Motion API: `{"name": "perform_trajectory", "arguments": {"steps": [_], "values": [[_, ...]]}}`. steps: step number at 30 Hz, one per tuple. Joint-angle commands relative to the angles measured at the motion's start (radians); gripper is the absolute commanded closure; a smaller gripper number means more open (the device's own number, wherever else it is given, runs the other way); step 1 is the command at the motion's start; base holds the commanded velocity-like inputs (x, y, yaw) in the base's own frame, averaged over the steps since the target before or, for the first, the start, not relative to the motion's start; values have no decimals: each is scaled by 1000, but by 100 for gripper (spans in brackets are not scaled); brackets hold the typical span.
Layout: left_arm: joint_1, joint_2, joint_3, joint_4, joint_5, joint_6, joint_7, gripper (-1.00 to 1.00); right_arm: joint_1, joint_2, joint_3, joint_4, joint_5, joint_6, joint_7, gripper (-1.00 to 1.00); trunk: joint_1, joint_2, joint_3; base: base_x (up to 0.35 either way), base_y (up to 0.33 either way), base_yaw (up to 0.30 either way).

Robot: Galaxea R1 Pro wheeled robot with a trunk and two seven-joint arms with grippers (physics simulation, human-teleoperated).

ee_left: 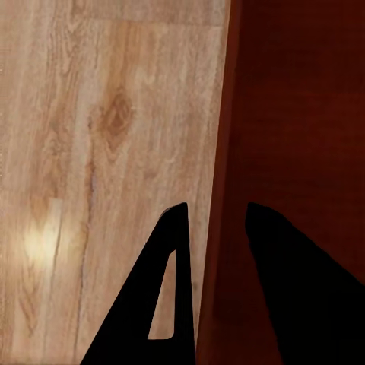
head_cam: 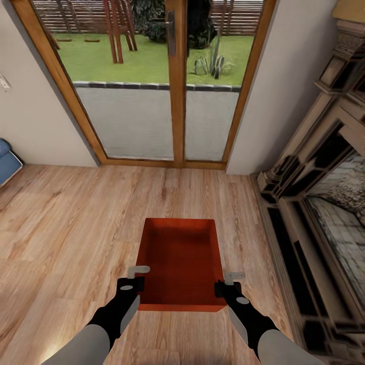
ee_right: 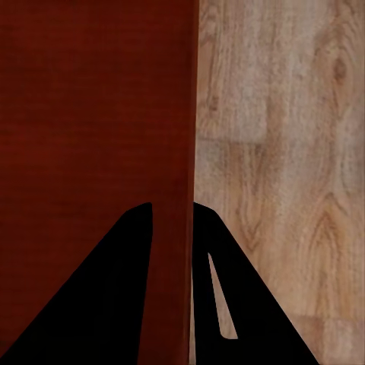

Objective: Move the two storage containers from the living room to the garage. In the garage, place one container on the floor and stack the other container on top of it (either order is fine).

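One red-orange storage container (head_cam: 180, 258) sits low in the middle of the head view, over the light wood-plank flooring (head_cam: 66, 228) of the living room. My left gripper (head_cam: 138, 278) clamps its left wall near the close corner, and my right gripper (head_cam: 228, 283) clamps the right wall opposite. In the left wrist view the gripper (ee_left: 217, 209) straddles the thin wall of the container (ee_left: 304, 114), one finger inside and one outside. The right wrist view has the gripper (ee_right: 172, 207) pinched the same way on the wall of the container (ee_right: 91, 99).
Wood-framed glass doors (head_cam: 172, 101) stand straight ahead, with a lawn behind them. A dark ornate fireplace mantel (head_cam: 314, 203) runs along the right side. A blue object (head_cam: 7, 162) rests at the left edge by the wall. Open plank floor lies to the left.
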Motion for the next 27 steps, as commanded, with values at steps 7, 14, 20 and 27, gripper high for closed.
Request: {"name": "perform_trajectory", "arguments": {"steps": [7,14,20,27], "values": [[0,2,-4,0,-3,9,13,100,-1,0,-6,-1,-1,-4,-8,100,-27,49,32,0,0,0],[0,2,-4,-1,-3,9,13,100,-1,-2,-6,-1,-1,-5,-8,100,-54,98,65,0,0,0],[0,2,-4,0,-3,9,13,100,-1,-2,-6,-1,-1,-5,-9,100,-77,140,93,0,0,0],[0,2,-4,0,-3,9,13,100,-1,-2,-6,-1,0,-5,-9,100,-104,189,126,0,0,0]]}}
